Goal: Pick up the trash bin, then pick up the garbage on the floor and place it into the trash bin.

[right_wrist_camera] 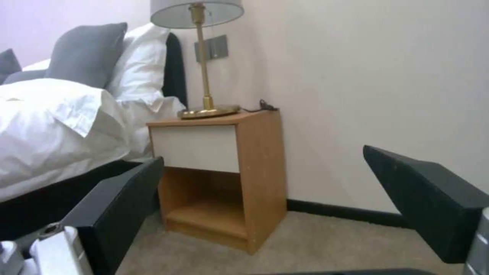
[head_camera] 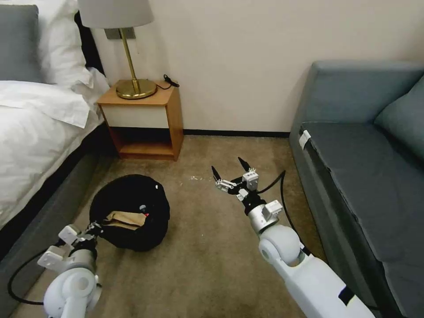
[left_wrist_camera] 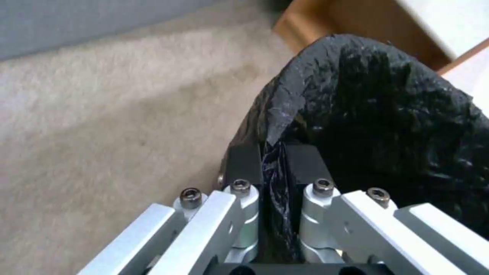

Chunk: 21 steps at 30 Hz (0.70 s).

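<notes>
1. Carpet [head_camera: 212, 265] covered the floor of a bedroom, with a bed [head_camera: 39, 132] on the robot's left, a grey sofa [head_camera: 366, 168] on its right, and a wooden nightstand [head_camera: 145, 119] carrying a brass lamp [head_camera: 132, 66] against the far wall
2. The trash bin [head_camera: 132, 212], wrapped in a wrinkled black liner, sat tilted on the left side of the floor near the bed, its mouth turned toward the robot; a tan paper bag [head_camera: 126, 218] and a small red speck showed inside
3. The left pincer [head_camera: 93, 229] was at the bin's near rim, and the left wrist view showed its two black pads closed tight on a fold of the black liner [left_wrist_camera: 277, 172], so the bin was held by its edge
4. The right pincer [head_camera: 229, 170] hovered above bare carpet in the middle of the room, well apart from the bin and to its right, its two dark fingers [right_wrist_camera: 117, 214] spread wide and holding nothing; it pointed toward the nightstand and wall
5. The bin's mouth lay to the left of the right pincer and somewhat nearer the robot, so any drop by that arm would, as a judgement, call for a leftward reach; I could make out no loose litter on the carpet between them, apart from a few pale flecks [head_camera: 196, 178] ahead of the right pincer
</notes>
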Motion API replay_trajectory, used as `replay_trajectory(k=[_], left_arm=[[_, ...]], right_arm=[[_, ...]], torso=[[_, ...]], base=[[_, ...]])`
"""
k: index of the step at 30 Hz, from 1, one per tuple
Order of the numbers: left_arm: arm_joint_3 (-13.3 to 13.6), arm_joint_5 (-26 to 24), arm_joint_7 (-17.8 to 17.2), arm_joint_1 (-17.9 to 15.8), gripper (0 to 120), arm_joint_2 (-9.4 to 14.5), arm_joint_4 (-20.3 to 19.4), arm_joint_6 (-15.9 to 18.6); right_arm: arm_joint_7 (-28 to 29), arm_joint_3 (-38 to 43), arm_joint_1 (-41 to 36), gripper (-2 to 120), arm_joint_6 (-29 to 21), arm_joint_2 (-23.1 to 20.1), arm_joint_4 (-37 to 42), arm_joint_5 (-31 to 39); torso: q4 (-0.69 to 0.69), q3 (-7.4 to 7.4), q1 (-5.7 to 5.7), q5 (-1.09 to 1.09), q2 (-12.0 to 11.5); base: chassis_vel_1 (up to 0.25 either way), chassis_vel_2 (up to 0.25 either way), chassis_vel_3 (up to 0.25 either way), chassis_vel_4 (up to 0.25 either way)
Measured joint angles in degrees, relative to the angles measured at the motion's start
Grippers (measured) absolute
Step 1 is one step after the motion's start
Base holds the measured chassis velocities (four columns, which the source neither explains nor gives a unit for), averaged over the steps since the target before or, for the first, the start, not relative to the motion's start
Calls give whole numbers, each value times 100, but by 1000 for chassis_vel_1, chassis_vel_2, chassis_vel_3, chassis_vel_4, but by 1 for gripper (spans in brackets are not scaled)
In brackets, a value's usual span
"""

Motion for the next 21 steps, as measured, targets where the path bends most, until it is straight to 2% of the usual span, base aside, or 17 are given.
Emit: replay_trajectory(k=[2,4,5,6,7,10,11,12,13,15,16,17,18,19,20,21], left_arm=[[3,44,-46,18,7,-3,11,60],[2,188,-43,72,15,-5,-13,59],[2,318,9,114,20,-5,-44,3],[16,581,146,173,25,-4,-80,-192],[16,581,146,173,25,-4,-80,-192],[52,1290,611,345,41,26,-246,-865],[52,1290,611,345,41,26,-246,-865],[52,1468,779,384,43,40,-281,-1054],[52,1731,1041,438,48,60,-302,-1357],[32,2513,1735,524,58,106,-296,-2351],[32,2513,1735,524,58,106,-296,-2351],[19,2845,1939,539,63,115,-296,-2711],[17,3032,2028,545,65,117,-310,-2911],[22,3262,2097,557,72,116,-388,-3168],[22,3262,2097,557,72,116,-388,-3168],[57,3363,2083,559,77,105,-464,-3463]], right_arm=[[1,30,-50,100,-9,15,42,0],[3,49,-92,100,-21,17,90,0],[4,54,-105,100,-28,15,111,0],[4,58,-122,100,-37,9,140,1],[4,58,-122,100,-37,9,140,1],[-75,119,-210,100,-49,-11,233,52],[-75,119,-210,100,-49,-11,233,52],[-158,148,-254,100,-65,-24,270,67],[-236,174,-306,100,-76,-34,313,62],[-309,267,-439,100,-90,-30,434,-51],[-309,267,-439,100,-90,-30,434,-51],[-287,301,-516,100,-74,-8,487,-121],[-263,314,-562,100,-13,10,506,-143],[-192,346,-694,100,243,69,552,-198],[-192,346,-694,100,243,69,552,-198],[-118,428,-881,100,341,147,640,-370]], torso=[[0,0,0,0,0],[1,0,0,0,0],[2,0,0,1,0],[1,0,0,2,0],[1,0,0,2,0],[2,0,0,2,0],[2,0,0,2,0],[2,0,0,2,0],[1,0,0,1,0],[2,0,0,1,0],[2,0,0,1,0],[1,0,0,1,0],[1,0,0,1,0],[1,0,0,-1,0],[1,0,0,-1,0],[3,0,0,2,0]], base=[[0,0,0,0],[0,0,0,0],[0,0,0,0],[0,0,0,0],[0,0,0,0],[0,0,0,0],[0,0,0,0],[0,0,0,0],[0,0,0,0],[0,0,0,0],[0,0,0,0],[0,0,0,0],[0,0,0,0],[0,0,0,0],[0,0,0,0],[0,0,0,0]])
